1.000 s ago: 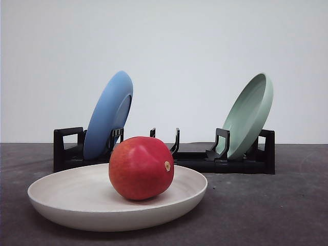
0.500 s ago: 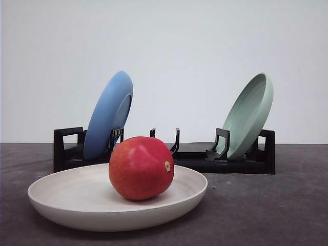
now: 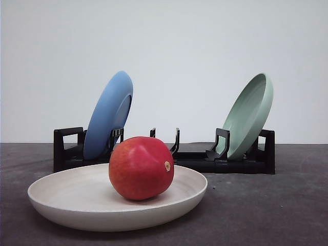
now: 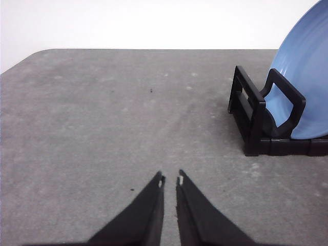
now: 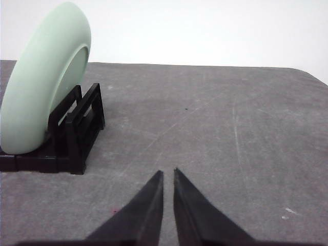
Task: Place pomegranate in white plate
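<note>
Pomegranate [image 3: 141, 167] resting inside the white plate [image 3: 61, 197] on the grey table [image 3: 266, 205], apart from both grippers, left gripper [image 4: 170, 179] nearly closed on nothing above bare tabletop, right gripper [image 5: 168, 172] likewise closed and empty, black rack [image 3: 205, 163] behind.

The grey table [image 3: 287, 205] is carrying the white plate [image 3: 66, 202] near its front edge and a black dish rack [image 3: 195, 163] behind, apparently apart from the plate.
</note>
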`<state>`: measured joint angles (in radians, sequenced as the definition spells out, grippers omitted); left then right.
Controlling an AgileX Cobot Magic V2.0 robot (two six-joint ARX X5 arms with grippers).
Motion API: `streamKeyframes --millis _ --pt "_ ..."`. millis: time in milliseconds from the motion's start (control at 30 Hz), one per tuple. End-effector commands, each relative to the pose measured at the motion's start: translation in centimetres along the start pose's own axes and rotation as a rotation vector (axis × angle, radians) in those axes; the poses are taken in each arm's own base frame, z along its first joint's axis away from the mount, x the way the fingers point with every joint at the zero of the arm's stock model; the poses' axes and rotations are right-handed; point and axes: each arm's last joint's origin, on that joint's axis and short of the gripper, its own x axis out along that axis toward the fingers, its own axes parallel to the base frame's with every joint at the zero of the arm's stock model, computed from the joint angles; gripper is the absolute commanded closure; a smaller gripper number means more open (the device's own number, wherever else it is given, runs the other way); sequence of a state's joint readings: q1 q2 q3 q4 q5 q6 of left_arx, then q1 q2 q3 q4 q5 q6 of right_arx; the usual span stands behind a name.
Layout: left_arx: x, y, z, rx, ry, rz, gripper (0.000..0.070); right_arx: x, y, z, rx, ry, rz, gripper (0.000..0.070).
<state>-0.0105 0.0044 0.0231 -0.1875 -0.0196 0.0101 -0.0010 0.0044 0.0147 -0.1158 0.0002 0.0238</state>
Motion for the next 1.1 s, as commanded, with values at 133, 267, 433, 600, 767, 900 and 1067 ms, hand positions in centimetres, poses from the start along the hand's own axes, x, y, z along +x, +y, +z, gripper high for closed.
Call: streamKeyframes --millis 133,267,433,600,767,900,1067 --pt "0.11 0.00 -0.35 0.000 0.010 -0.003 0.0674 0.03 -0.01 -0.01 0.012 -0.008 -0.001 0.0667" --pt "0.11 0.00 -0.35 0.000 0.010 -0.003 0.0674 0.03 -0.01 -0.01 0.011 -0.008 -0.001 0.0667" --pt "0.11 0.00 -0.35 0.000 0.010 -0.003 0.0674 0.03 -0.01 -0.01 0.012 -0.008 -0.001 0.0667" --pt "0.11 0.00 -0.35 0.000 0.010 -0.003 0.0674 0.03 -0.01 -0.01 0.012 -0.008 -0.001 0.0667" --pt "0.11 0.00 -0.35 0.000 0.010 -0.003 0.0674 0.03 -0.01 -0.01 0.012 -0.008 -0.001 0.0667" --pt "0.11 0.00 -0.35 0.000 0.010 -0.003 0.0674 0.03 -0.01 -0.01 0.012 -0.008 -0.001 0.0667" --pt "0.11 0.00 -0.35 0.000 0.009 -0.003 0.0674 0.03 -0.01 -0.01 0.012 -0.008 -0.001 0.0667"
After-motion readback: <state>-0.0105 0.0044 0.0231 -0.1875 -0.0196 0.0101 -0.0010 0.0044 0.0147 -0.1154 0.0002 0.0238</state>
